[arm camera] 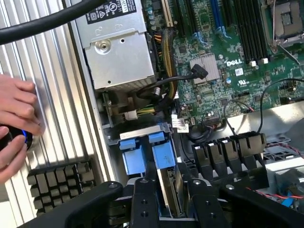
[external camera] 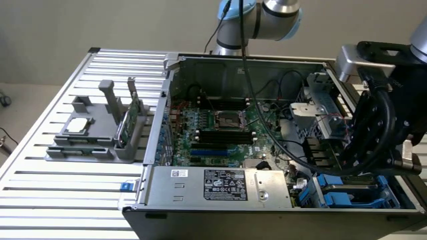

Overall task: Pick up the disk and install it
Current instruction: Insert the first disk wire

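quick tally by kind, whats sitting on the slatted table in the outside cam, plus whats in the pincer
computer case: 1
grey stand: 1
silver chip: 1
green card: 1
disk in the pincer: 1
total: 5

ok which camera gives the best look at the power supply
The exterior view: the power supply lies whole along the case's near side, printed label facing the camera. The wrist view gives one end of it, a strip of label and the cables leaving it.
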{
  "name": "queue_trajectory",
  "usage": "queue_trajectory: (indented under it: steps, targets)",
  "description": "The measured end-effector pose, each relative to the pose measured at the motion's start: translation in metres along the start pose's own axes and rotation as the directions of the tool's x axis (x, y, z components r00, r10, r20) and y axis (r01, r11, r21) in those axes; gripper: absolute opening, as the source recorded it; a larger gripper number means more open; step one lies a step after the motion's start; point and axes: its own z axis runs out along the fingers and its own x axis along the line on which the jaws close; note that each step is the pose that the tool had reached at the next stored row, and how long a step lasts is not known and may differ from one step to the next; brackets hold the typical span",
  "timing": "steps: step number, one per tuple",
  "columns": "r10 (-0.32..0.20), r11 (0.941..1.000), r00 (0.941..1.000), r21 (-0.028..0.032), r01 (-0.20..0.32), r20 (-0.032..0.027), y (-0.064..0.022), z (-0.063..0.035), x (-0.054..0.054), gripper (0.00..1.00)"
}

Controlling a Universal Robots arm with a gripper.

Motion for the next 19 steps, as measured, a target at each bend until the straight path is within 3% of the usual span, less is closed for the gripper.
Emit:
queue_trajectory:
  steps: [5,10,15,19]
  targets:
    - [0.09,0.9959,0.9959,-0.0029,-0.09,0.0015,0.0,0.0,0.0,0.32]
    - [0.18,0.9836,0.9836,-0.0059,-0.18,0.0025,0.0,0.0,0.0,0.32]
    - [0.268,0.9633,0.9633,-0.009,-0.268,0.0034,0.0,0.0,0.0,0.32]
    - [0.338,0.941,0.941,-0.0116,-0.338,0.004,0.0,0.0,0.0,0.32]
